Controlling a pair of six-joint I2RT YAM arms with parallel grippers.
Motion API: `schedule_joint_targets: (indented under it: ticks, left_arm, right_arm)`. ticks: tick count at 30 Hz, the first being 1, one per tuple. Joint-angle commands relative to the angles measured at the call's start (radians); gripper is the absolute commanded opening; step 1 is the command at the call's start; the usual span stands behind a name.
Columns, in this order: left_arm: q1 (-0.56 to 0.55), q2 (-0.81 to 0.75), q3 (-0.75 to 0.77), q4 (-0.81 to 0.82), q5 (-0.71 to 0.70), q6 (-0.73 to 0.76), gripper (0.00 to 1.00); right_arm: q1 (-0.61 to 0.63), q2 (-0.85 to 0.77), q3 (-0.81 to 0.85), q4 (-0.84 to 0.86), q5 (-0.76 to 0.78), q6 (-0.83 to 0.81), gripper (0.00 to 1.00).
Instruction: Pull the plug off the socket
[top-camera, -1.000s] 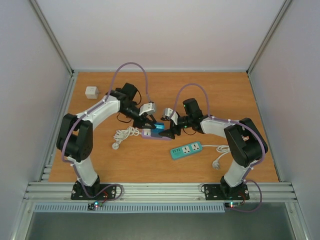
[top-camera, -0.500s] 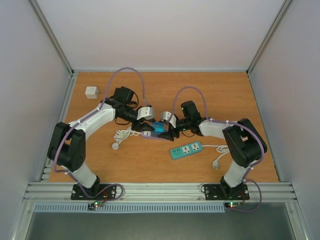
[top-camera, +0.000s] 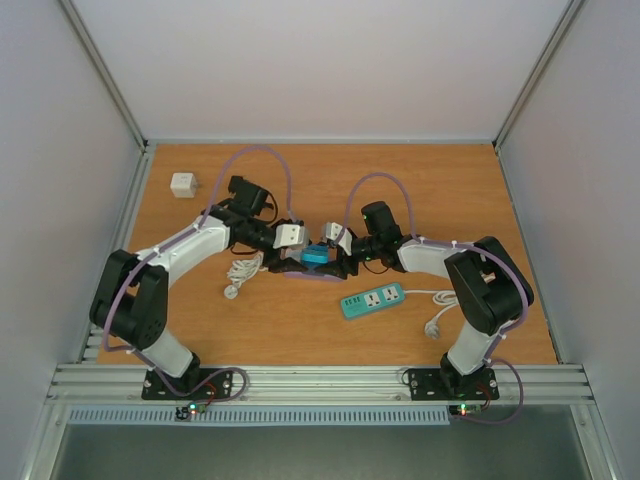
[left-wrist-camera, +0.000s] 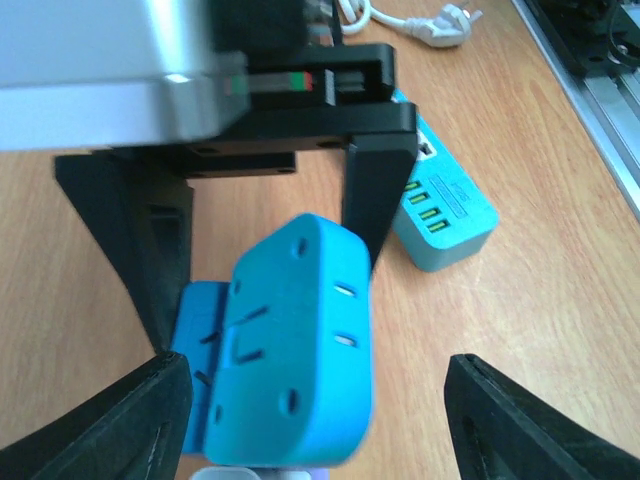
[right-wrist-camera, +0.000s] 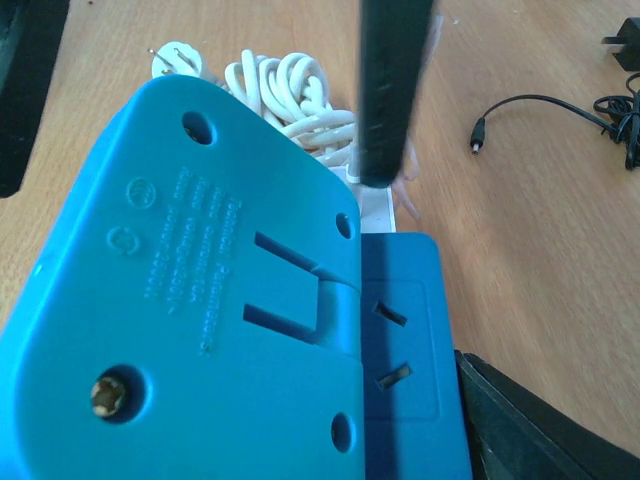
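A light blue plug block sits joined to a darker blue socket piece with two slanted slots, over a lavender base at mid-table. In the left wrist view the block stands between my left gripper's wide-open fingers, untouched. My right gripper faces it from the right, its fingers pressed on both sides of the blue pair. In the right wrist view the block fills much of the left half of the frame. It hides one finger of the right gripper.
A teal power strip lies in front of the right gripper, its white cord and plug trailing right. A coiled white cable lies left of the blue pair. A white cube sits at the far left. A thin black cable lies behind.
Both grippers have stayed close to the blue pair. The left gripper opened wider until its fingers stand on either side of the block. The right gripper shifted slightly left.
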Motion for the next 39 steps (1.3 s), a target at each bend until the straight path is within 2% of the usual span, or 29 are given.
schedule_joint_targets:
  ticks: [1,11,18,21,29,39]
  left_arm:
    - [-0.01,-0.057,-0.051,0.074,-0.006,0.068,0.71]
    - [-0.039,-0.068,-0.079,0.238,-0.079,-0.052,0.42]
    - [-0.04,-0.083,-0.088,0.201,-0.07,-0.048,0.29]
    - [-0.039,-0.095,-0.095,0.179,-0.064,-0.045,0.21]
    - [-0.037,-0.131,-0.102,0.2,-0.048,-0.113,0.15]
    - [-0.037,-0.156,-0.085,0.219,-0.003,-0.169,0.13]
  right_arm:
    - [0.015,0.015,0.005,0.023,-0.021,-0.017,0.69]
    - [0.019,0.022,0.007,0.023,-0.03,-0.022,0.68]
    - [0.042,0.036,0.011,0.022,-0.021,-0.032,0.67]
    - [0.052,0.039,0.009,0.021,-0.018,-0.041,0.64]
    - [0.059,0.047,0.008,0.009,-0.015,-0.055,0.55]
    - [0.059,0.049,0.006,-0.037,-0.005,-0.072,0.52]
